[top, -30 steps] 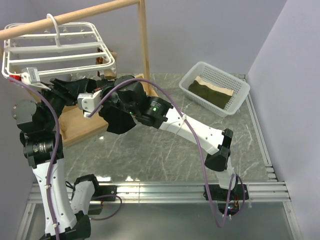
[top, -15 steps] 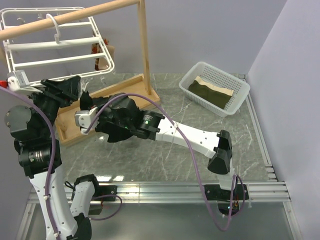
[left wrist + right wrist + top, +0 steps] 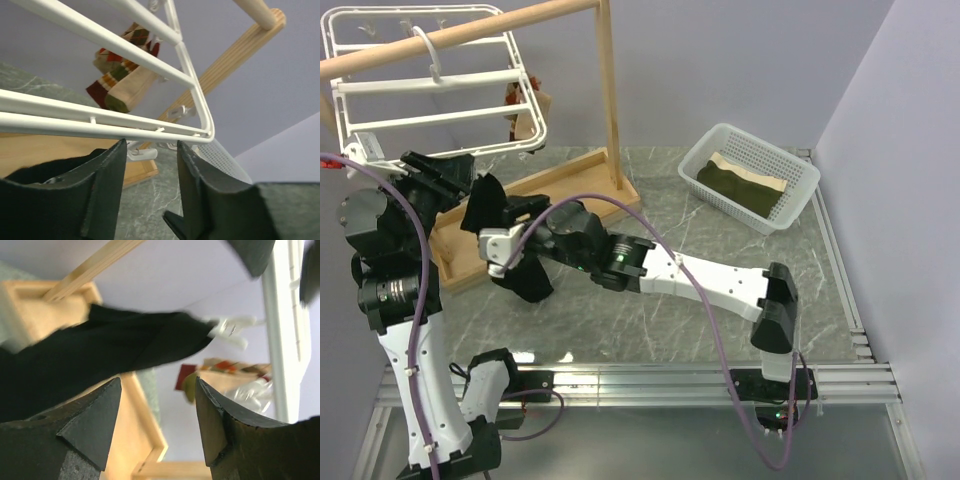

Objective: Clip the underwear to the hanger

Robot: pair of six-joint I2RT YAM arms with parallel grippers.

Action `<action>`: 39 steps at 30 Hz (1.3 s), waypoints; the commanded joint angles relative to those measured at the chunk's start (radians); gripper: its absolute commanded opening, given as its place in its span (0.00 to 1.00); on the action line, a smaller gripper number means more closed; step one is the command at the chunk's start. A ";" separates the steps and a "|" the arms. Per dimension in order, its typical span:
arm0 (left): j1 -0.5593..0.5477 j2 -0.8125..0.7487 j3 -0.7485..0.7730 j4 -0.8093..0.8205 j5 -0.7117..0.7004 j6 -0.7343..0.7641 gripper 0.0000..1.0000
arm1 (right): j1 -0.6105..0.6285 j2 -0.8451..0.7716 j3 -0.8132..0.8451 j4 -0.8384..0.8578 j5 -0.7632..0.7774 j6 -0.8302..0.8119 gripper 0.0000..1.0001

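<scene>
My left claw (image 3: 150, 150) and right claw (image 3: 157, 385) are both spread. The underwear (image 3: 100, 355) seems hung by one clip (image 3: 230, 332), so a shallow bite drops it.

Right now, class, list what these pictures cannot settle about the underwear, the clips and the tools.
1. Whether the clip grips the underwear: right wrist view, motion blur.
2. That spot from above: top view, the underwear merges with the dark right arm.
3. Whether the left tool touches a clip: left wrist view, its finger overlaps it.
</scene>
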 commanded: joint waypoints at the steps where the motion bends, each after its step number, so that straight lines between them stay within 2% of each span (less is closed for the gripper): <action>1: 0.012 0.019 0.030 0.040 -0.028 -0.001 0.48 | 0.004 -0.160 -0.103 0.081 0.011 0.070 0.68; 6: 0.016 0.033 0.000 0.075 -0.020 -0.015 0.41 | -0.030 -0.287 -0.194 0.032 0.013 0.171 0.71; 10: 0.019 0.044 -0.009 0.134 -0.025 -0.034 0.33 | -0.120 -0.326 -0.153 -0.043 -0.027 0.326 0.72; 13: 0.020 0.045 -0.025 0.158 -0.009 -0.054 0.27 | -0.252 -0.303 -0.020 -0.101 -0.129 0.560 0.72; 14: 0.020 0.047 -0.031 0.161 -0.009 -0.057 0.26 | -0.293 -0.262 0.031 -0.127 -0.169 0.687 0.72; 15: 0.020 0.047 -0.031 0.161 -0.011 -0.058 0.25 | -0.348 -0.231 0.155 -0.194 -0.202 0.750 0.72; 18: 0.022 0.044 -0.039 0.165 -0.011 -0.057 0.22 | -0.433 -0.114 0.374 -0.280 -0.314 0.991 0.66; 20: 0.022 0.042 -0.039 0.161 -0.006 -0.054 0.21 | -0.459 -0.057 0.427 -0.275 -0.387 1.176 0.65; 25: 0.022 0.039 -0.042 0.153 0.000 -0.051 0.23 | -0.499 0.016 0.443 -0.134 -0.443 1.464 0.65; 29: 0.023 0.030 -0.054 0.150 -0.002 -0.049 0.25 | -0.499 0.088 0.490 -0.060 -0.469 1.558 0.65; 36: 0.023 0.013 -0.074 0.150 0.011 -0.054 0.29 | -0.514 0.168 0.492 -0.003 -0.450 1.658 0.65; 39: 0.023 0.011 -0.082 0.152 0.017 -0.055 0.30 | -0.527 0.185 0.478 0.050 -0.496 1.731 0.65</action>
